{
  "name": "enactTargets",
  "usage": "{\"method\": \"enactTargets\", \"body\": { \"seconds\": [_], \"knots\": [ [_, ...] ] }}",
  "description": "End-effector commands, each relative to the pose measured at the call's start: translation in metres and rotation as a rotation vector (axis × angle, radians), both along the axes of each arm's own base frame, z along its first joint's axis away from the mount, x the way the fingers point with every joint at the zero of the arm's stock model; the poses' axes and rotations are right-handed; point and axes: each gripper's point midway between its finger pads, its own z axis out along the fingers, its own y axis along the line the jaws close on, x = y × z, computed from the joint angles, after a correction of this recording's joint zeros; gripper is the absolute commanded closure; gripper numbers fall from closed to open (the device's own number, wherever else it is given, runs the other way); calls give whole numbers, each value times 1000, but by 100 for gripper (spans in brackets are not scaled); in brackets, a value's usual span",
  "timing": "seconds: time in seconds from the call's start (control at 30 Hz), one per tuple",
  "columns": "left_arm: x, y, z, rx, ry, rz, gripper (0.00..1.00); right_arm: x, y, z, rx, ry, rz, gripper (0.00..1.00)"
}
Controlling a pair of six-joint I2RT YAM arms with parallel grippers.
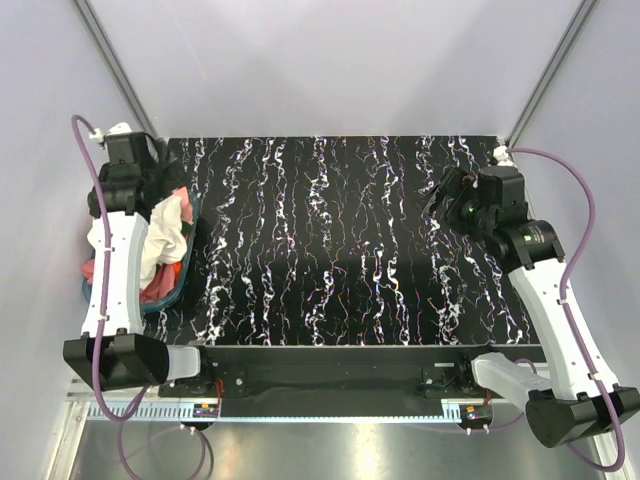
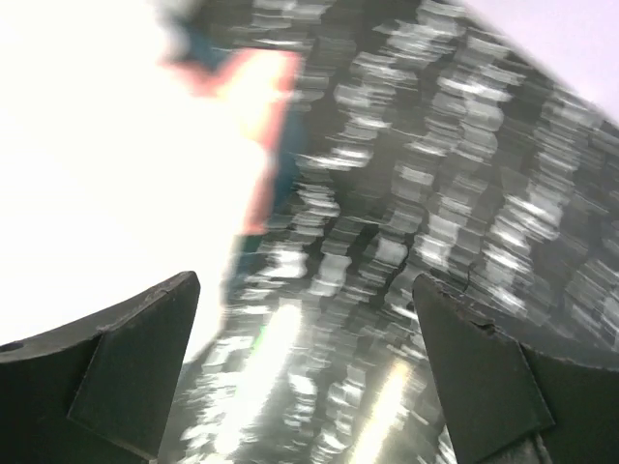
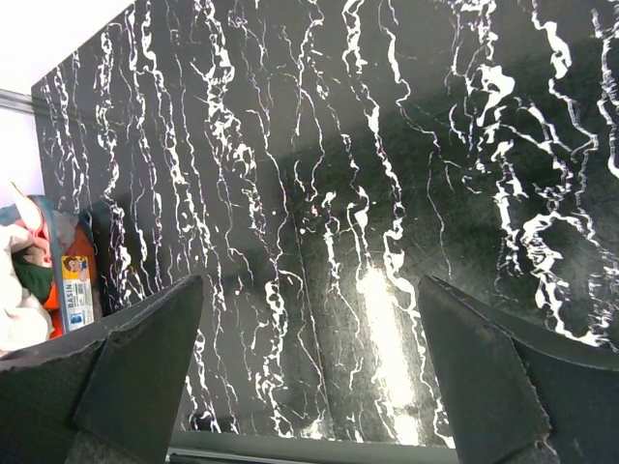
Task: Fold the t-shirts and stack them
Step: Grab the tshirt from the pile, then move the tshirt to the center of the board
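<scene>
T-shirts [image 1: 165, 232], seen from above, lie bunched in a teal basket [image 1: 191, 230] at the left edge of the bench [image 1: 330, 250], cream-white cloth uppermost with pink-red cloth mixed in. My left arm [image 1: 115, 260] reaches over that heap. My right arm [image 1: 545, 290] hangs above bare bench on the far side, well apart from the cloth. The marbled surface between the arms is open, which should give room enough to spread a shirt flat.

From my left wrist the picture is blurred. My left jaws stand spread with nothing between them, and the white cloth [image 2: 106, 174] glares just beyond the left finger. I judge it light, limp and likely to snag on its neighbours, so I would pinch a top fold near a hem or shoulder and lift slowly.

From my right wrist, my right jaws are likewise spread and empty. The basket [image 3: 48, 222] shows at the far left, with a dark green patch tucked among the cloth. The bench's far edge meets the pale wall [image 3: 48, 29], and I would keep clear of it.
</scene>
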Motion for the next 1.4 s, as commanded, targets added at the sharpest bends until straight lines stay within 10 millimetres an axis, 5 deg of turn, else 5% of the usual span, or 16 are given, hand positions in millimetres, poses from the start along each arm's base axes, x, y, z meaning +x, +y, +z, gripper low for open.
{"method": "enactTargets", "body": {
  "seconds": [0.0,0.1,0.23,0.43,0.53,0.57,0.63,0.77,0.8,0.87,0.97,1.1,1.23,1.33,1.37],
  "knots": [
    [-32,72,3,194,90,289,1,13,9,7,48,-64,14,1],
    [-53,105,-8,251,132,444,6,15,20,-5,95,-43,53,0],
    [-49,90,-48,146,204,353,28,15,36,-5,135,-28,129,0],
    [-63,82,-112,106,348,346,27,17,36,3,122,-48,142,0],
    [-62,80,-124,87,351,333,46,14,36,9,126,-66,142,0],
    [-60,79,-121,85,338,325,71,14,35,9,127,-66,138,0],
    [-51,79,-100,82,281,313,100,13,34,11,125,-72,135,0],
    [-31,69,0,73,20,261,100,10,32,15,129,-84,129,0],
    [-22,55,47,48,-106,201,100,10,32,16,134,-84,125,0],
    [-14,36,99,9,-251,121,100,11,33,18,140,-87,123,0],
    [-15,-22,213,-146,-578,-133,100,14,37,21,145,-97,145,0],
    [-48,-114,313,-340,-849,-587,100,16,40,19,137,-92,174,0],
    [-56,-163,327,-438,-874,-820,100,16,29,12,102,-90,118,0],
    [-38,-187,267,-521,-732,-864,100,17,23,16,87,-109,85,0],
    [-32,-196,227,-545,-654,-870,98,17,21,16,83,-110,75,0]
  ]
}}
